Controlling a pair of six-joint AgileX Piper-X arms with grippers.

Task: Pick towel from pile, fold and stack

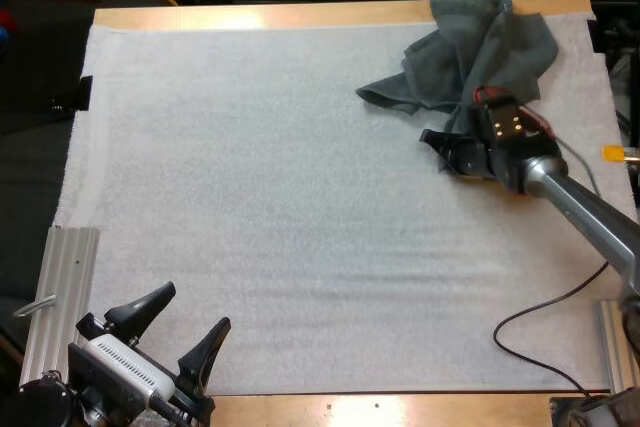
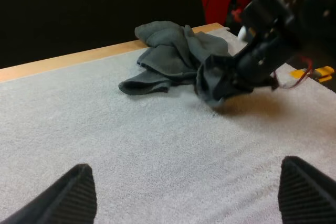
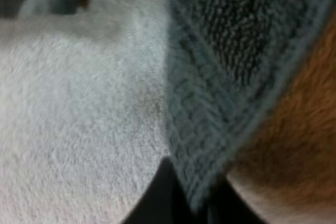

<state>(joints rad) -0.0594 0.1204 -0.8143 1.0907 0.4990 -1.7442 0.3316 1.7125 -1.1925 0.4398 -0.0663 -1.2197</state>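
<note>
A crumpled dark grey-green towel (image 1: 480, 47) lies heaped at the far right of the white mat (image 1: 300, 197). My right gripper (image 1: 445, 147) sits at the heap's near edge, shut on a fold of it. Close up, the towel's hem (image 3: 210, 103) is pinched between that gripper's (image 3: 197, 203) two dark fingers. From the left wrist view, the towel (image 2: 173, 56) trails a flap toward the mat's middle, and the right gripper (image 2: 220, 85) grips its nearer bunch. My left gripper (image 1: 193, 309) rests open at the mat's near left, with nothing between its fingers (image 2: 63, 198).
A metal rail (image 1: 60, 297) runs along the mat's near left edge beside my left arm. The wooden table edge (image 1: 300, 15) borders the far side. A black cable (image 1: 540, 317) loops on the mat under my right arm.
</note>
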